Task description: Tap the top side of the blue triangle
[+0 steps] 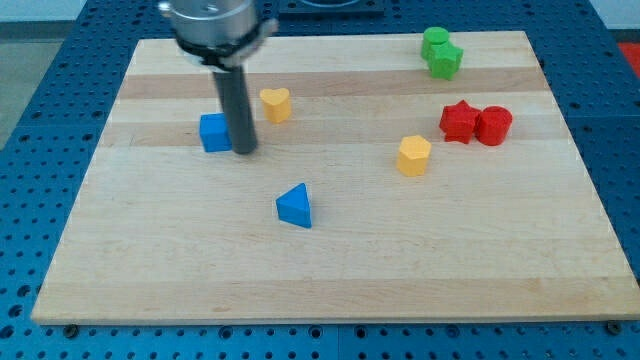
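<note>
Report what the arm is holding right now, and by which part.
Nothing is held. My tip is a bare rod end, right beside the blue cube on its right, up-left of the blue triangle.

The blue triangle (295, 206) is a small, solid wedge-shaped block in a bright, even blue, lying flat on the pale wooden board (330, 270). Its apex points toward twelve o'clock and its wider base faces six o'clock, with the lit top face a shade lighter than the darker side wall turned to the view's bottom. It sits a little toward seven o'clock from the board's middle, standing alone with bare wood all around it, untouched by anything.
</note>
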Robot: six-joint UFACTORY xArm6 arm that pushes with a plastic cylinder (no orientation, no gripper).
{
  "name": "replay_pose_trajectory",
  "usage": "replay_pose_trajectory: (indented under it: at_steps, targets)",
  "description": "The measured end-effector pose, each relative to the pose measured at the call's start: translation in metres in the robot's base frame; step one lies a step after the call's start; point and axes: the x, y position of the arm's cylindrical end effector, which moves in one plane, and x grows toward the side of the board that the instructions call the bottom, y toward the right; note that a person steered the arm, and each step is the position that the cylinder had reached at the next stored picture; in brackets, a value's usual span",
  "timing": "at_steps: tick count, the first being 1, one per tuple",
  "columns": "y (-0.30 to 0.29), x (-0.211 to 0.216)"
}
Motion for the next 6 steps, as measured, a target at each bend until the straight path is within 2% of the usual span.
replay_pose_trajectory:
  at_steps: [1, 3, 4, 5, 6]
  targets:
    - [-0.043, -0.028]
    - [0.034, -0.041]
    - [0.065, -0.009]
    - [0.068, 0.01]
    - [0.068, 0.054]
